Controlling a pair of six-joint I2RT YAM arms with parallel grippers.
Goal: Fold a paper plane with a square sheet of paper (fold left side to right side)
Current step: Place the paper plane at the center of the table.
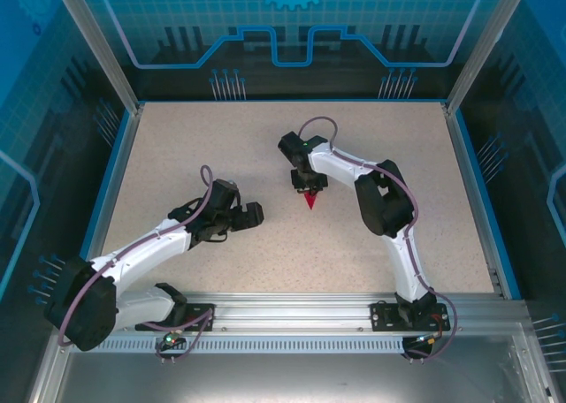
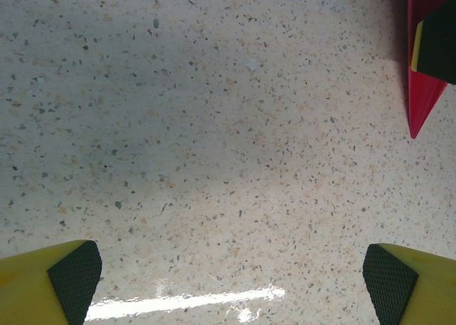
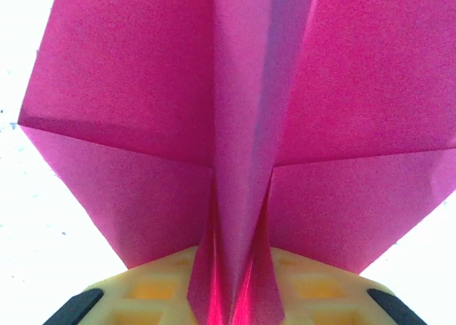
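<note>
Magenta-pink paper, thin, plain, unmarked.

**Item:** paper plane (image 3: 242, 111), one. A narrow dart with a raised centre keel and two wing flaps creased flat on either side. The folding looks largely done.

**Location:** right of centre on the speckled table (image 1: 177, 155), directly under the right gripper (image 1: 308, 187), nose pointing toward the arm bases. It cannot be told whether it rests on the surface or hangs just above it.

**Right gripper:** the keel runs down between its fingers. The paper hides the gap, so it cannot be told whether they pinch the keel or stand slack beside it.

**Left gripper** (image 2: 231, 282)**:** fingers spread wide and holding nothing, black pads (image 2: 75, 282) over bare table. The plane's nose lies near, off to its right, not touching.

**Handling (judged):**
- Very light.
- Limp across the wing flaps, somewhat stiffer along the layered keel.
- Creases are likely to spring open if released.
- Easily crushed, dented or torn.
- Likely to skate on the smooth table when nudged.

**Recommended hold:** a light pinch on the keel, near mid-length, where the layers are thickest. Avoid the nose and the free wing edges.
</note>
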